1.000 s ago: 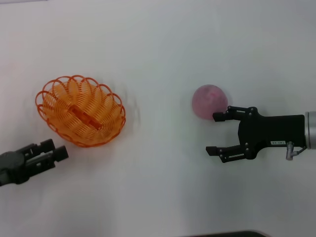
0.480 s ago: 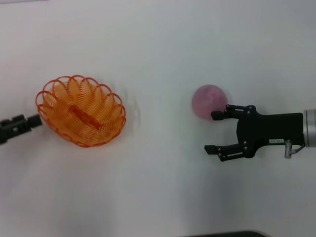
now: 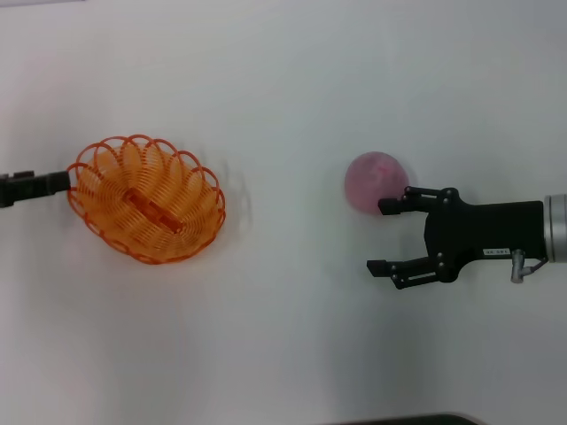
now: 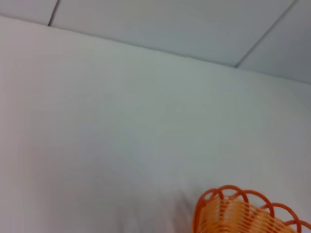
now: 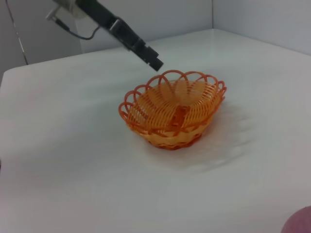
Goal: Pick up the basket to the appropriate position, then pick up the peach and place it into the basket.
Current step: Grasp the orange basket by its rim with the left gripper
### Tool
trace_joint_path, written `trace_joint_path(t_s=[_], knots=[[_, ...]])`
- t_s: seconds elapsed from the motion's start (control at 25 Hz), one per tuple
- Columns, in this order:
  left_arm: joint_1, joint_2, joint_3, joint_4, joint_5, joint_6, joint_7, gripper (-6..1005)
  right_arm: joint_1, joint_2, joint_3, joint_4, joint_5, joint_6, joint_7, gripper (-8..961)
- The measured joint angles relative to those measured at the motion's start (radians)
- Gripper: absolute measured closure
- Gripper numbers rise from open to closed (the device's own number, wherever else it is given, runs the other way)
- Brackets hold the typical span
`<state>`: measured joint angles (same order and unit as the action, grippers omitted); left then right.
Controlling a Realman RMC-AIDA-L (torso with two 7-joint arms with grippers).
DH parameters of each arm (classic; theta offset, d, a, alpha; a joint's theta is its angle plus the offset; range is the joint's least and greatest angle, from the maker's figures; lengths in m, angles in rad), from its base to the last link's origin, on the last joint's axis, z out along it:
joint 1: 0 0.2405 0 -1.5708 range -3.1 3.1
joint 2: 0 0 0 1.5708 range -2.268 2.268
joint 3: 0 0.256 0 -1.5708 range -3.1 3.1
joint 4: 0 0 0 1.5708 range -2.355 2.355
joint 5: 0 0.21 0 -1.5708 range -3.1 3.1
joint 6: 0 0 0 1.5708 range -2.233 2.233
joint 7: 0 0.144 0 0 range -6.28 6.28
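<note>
Two grippers worked over a white table [image 3: 292, 80], one at an orange basket and one beside a pink peach.

The left gripper [image 3: 60, 181], its fingers held apart, sat at the basket's [image 3: 146, 199] scalloped rim, at the end farthest from the other arm. The right gripper [image 3: 383, 235] was spread wide, one fingertip touching the peach [image 3: 374, 180], which lay just off its open jaws, well apart from the basket.

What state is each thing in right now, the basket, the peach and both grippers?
basket: upright on the table, empty.
peach: on the table, outside the basket, not gripped.
left gripper: open, tip at the basket's left rim.
right gripper: open, one finger at the peach's side.
</note>
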<state>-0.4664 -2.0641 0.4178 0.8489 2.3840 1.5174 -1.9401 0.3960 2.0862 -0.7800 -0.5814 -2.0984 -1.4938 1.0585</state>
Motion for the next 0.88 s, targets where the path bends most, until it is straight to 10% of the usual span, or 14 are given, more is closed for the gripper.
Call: trace_joint_path(t_s=[0.88], knots=[[-0.311,0.025,0.443,0.073,0.367,-0.023,-0.285,237,0.009,0.000,-0.004,0.000,-0.002,0.000,0.000,-1]])
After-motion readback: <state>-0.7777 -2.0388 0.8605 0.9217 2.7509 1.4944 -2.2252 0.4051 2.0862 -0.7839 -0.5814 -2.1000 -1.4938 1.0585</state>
